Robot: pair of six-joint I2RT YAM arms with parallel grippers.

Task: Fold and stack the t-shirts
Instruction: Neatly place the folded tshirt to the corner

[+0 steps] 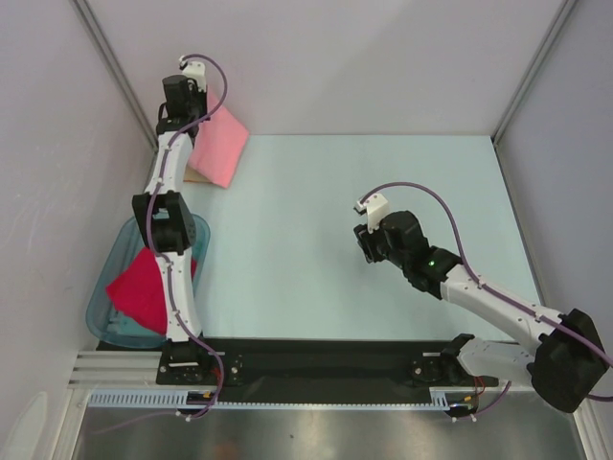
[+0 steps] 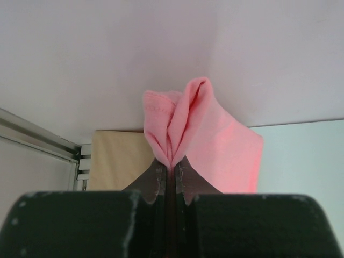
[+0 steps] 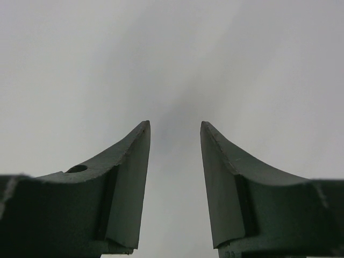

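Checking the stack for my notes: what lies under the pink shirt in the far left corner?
A tan shirt shows beneath the pink shirt, which the left end effector pinches. How far the tan one extends underneath is covered.

Pale grey walls around a light teal tabletop, metal corner posts

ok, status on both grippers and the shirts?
Left gripper shut on pink shirt, far-left corner. Right gripper open, empty. Crimson shirt in tub. Nothing blocking.

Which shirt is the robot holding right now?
The salmon-pink shirt, far left: the left gripper is shut on a fold of it. The crimson shirt sits in the tub; the tan one lies flat.
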